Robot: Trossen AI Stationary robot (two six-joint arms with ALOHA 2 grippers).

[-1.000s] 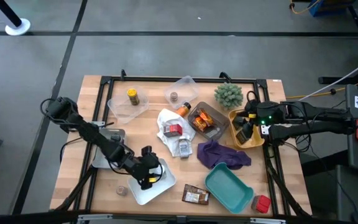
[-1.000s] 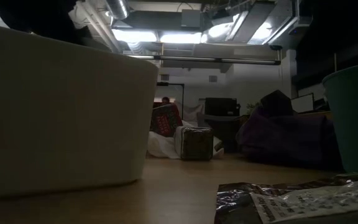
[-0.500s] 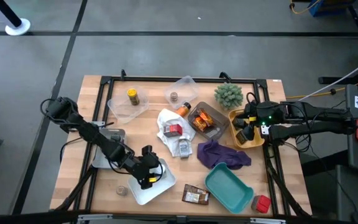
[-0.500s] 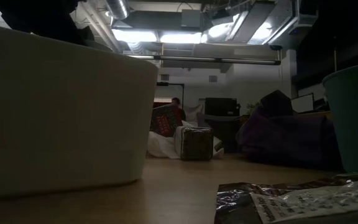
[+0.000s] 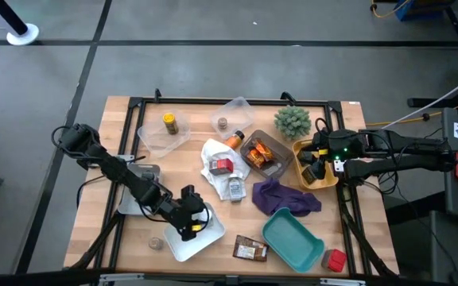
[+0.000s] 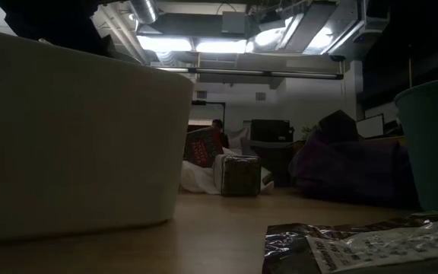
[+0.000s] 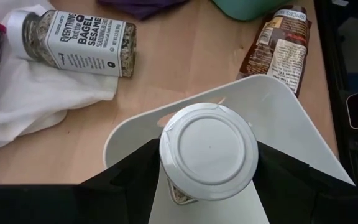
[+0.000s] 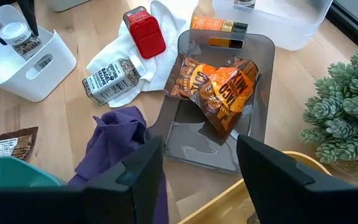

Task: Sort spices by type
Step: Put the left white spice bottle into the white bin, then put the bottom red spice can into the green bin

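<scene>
OK, I'm seeing the left gripper (image 7: 207, 171) clamping a white-capped seasoning jar (image 7: 208, 152) between its fingers, hanging over the white plastic bin (image 7: 291, 118). Right gripper (image 5: 315, 165) is idling, parted, over the yellow tray (image 5: 326, 183).

The table (image 5: 126, 238) is pale wood with a smooth, matt grain. The white bin (image 7: 303, 134) looks like matt moulded plastic, and the jar (image 7: 208, 151) over it has a smooth white plastic cap. The sesame jar (image 7: 79, 42) is clear and glossy with a paper label. The packets (image 8: 219, 84) are shiny crinkled foil in a glossy grey tray (image 8: 253, 140). Both cloths (image 8: 114, 146) are soft, creased fabric.
</scene>
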